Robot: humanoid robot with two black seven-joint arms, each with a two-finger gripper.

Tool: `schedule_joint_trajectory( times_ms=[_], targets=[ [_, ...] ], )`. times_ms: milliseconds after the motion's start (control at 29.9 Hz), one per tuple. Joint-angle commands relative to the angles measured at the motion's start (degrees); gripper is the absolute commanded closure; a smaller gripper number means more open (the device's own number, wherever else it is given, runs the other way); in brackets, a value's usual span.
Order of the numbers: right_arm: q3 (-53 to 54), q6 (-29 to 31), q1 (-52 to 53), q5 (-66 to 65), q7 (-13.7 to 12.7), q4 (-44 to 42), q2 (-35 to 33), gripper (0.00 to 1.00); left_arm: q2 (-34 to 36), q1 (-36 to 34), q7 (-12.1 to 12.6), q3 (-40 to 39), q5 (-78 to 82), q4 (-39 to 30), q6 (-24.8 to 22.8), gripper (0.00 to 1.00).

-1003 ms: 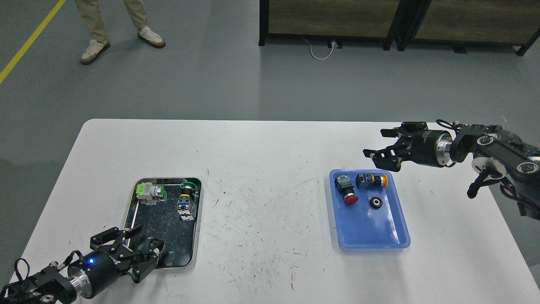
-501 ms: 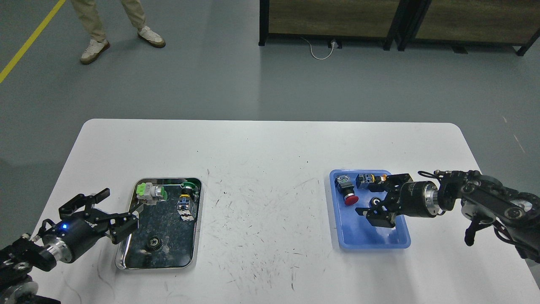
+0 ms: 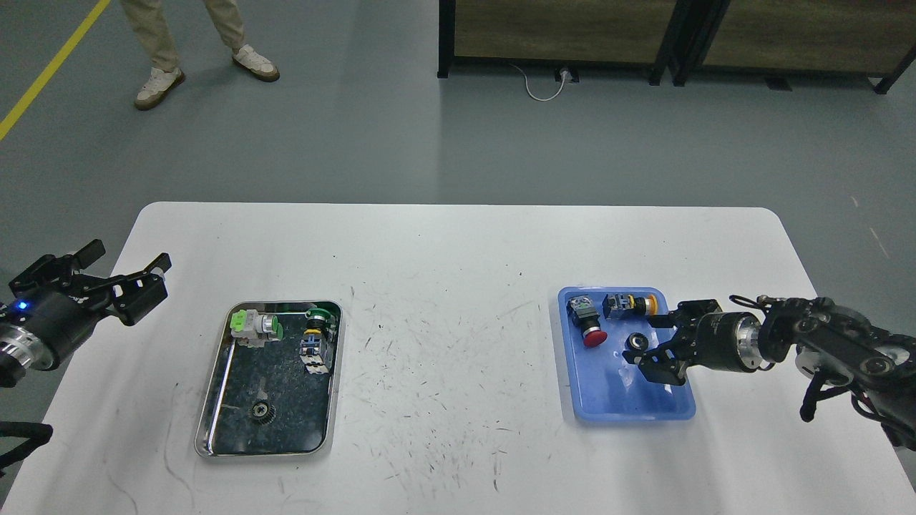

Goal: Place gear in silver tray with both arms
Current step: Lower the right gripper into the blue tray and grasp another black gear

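The silver tray (image 3: 215, 400) lies at the table's left. A small dark gear (image 3: 262, 410) rests on its dark bottom near the front. A second black gear (image 3: 635, 342) lies in the blue tray (image 3: 622, 400) at the right. My left gripper (image 3: 132, 282) is open and empty, raised to the left of the silver tray near the table's left edge. My right gripper (image 3: 655, 343) is open, low over the blue tray, its fingers just right of the black gear.
The silver tray also holds a green-and-white switch (image 3: 252, 327) and a green-capped button (image 3: 315, 335). The blue tray holds a red push button (image 3: 588, 323) and a yellow-tipped switch (image 3: 628, 305). A person's legs (image 3: 193, 43) stand beyond the table.
My left gripper let the gear go in the silver tray and drew back up and left. My right gripper came down from behind the blue tray into it, beside the black gear.
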Motion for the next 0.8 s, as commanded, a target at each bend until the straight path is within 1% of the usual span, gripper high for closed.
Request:
schedule_joint_trajectory(
  times_ms=[0,468,669,769],
  targets=[
    [0.11,0.00,-0.03,-0.02,0.04,-1.42,0.88,0.18,0.18,-0.40,0.04,-0.13,-0.31,0.08,-0.03,0.03],
    [0.29,0.00,-0.12,-0.02,0.04,-4.24,3.43,0.20,0.61,-1.19,0.12,-0.21,-0.31,0.08,-0.03,0.03],
    [0.20,0.00,-0.12,-0.02,0.04,-4.76,3.52,0.28,0.79,-1.28,0.12,-0.21,-0.39,0.08,-0.03,0.03],
    [0.20,0.00,-0.12,-0.02,0.04,-4.85,3.52,0.36,0.79,-1.28,0.12,-0.21,-0.39,0.08,-0.03,0.03]
  ],
)
